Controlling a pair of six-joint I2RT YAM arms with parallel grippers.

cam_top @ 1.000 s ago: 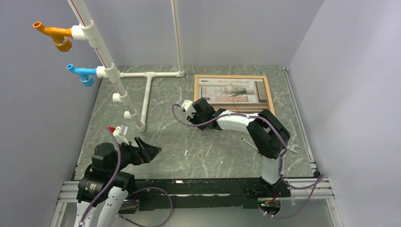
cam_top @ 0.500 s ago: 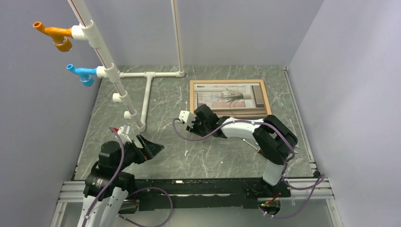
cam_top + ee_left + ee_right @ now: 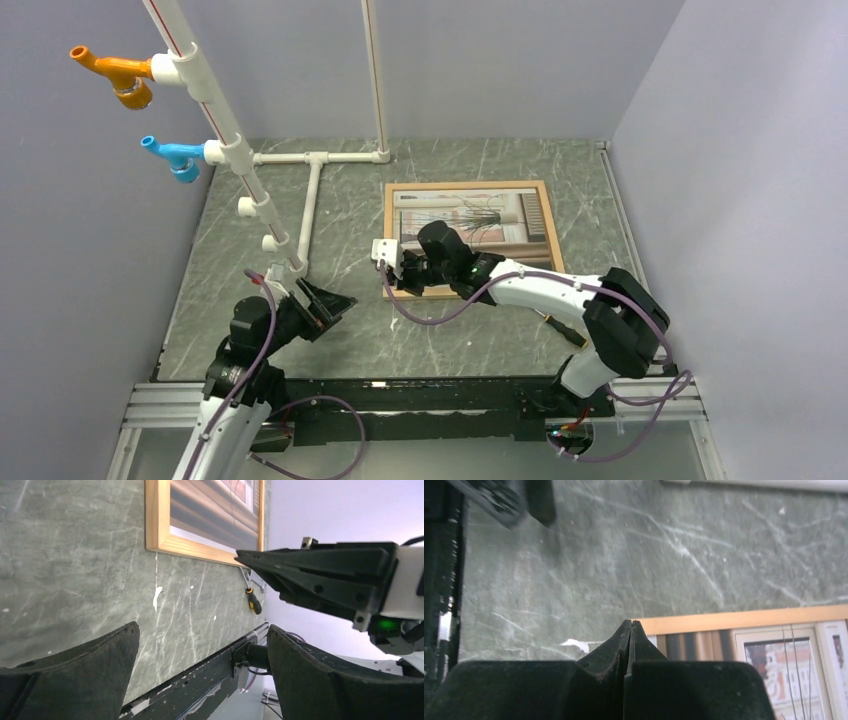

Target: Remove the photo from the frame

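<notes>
On a marbled green table [image 3: 450, 335], at about 8 o'clock, the left gripper [image 3: 335, 303] hovers with its jaws spread wide and nothing between them. Toward 1 o'clock lies the frame [image 3: 465, 185], flat and face up, the photo [image 3: 500, 215] seated inside it. The right gripper [image 3: 630, 627] sits over the frame's 7 o'clock corner, jaws pinched fully together on nothing; the tips are well clear of the wood. The step appears to be working that corner. Done well, it likely means keeping the tips low at the moulding's edge, lifting gently to spare the print, and bringing the idle arm across to steady the frame.
</notes>
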